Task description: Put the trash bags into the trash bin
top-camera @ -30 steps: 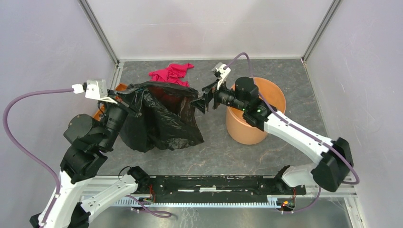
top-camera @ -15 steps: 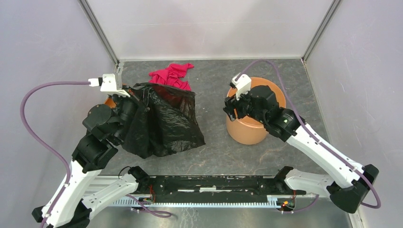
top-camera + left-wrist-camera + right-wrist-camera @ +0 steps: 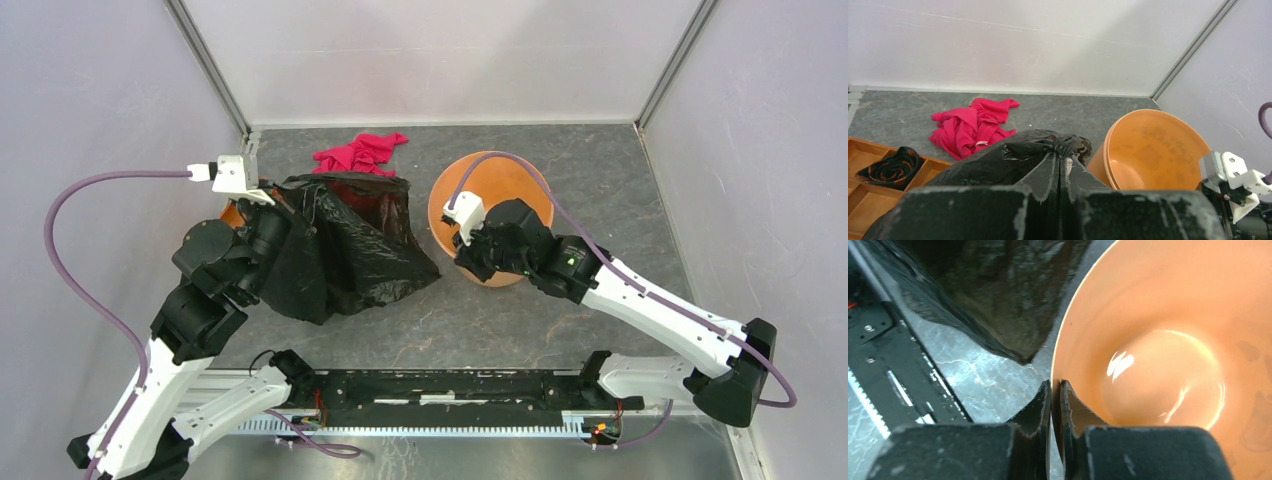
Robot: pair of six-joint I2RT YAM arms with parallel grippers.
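Note:
A large black trash bag (image 3: 345, 255) hangs crumpled over the table's left half. My left gripper (image 3: 287, 203) is shut on the bag's gathered top edge; in the left wrist view its fingertips (image 3: 1064, 161) pinch the bag's knotted film (image 3: 1013, 157). The orange trash bin (image 3: 495, 185) is tipped, with its round mouth facing up and toward the bag. My right gripper (image 3: 462, 257) is shut on the bin's near-left rim. In the right wrist view that gripper (image 3: 1054, 390) has one finger inside the bin's wall (image 3: 1158, 340) and one outside. The bin looks empty inside. The bag's corner (image 3: 998, 295) lies just left of the rim.
A pink-red cloth (image 3: 360, 155) lies bunched at the back behind the bag. An orange compartment tray (image 3: 868, 197) with a dark coiled item (image 3: 890, 167) sits at the far left, mostly hidden by the bag in the top view. White walls enclose the table.
My right gripper came down from beside the bag onto the bin's near rim and shut on it. The bin meanwhile tipped and shifted left toward the bag. My left gripper still holds the bag.

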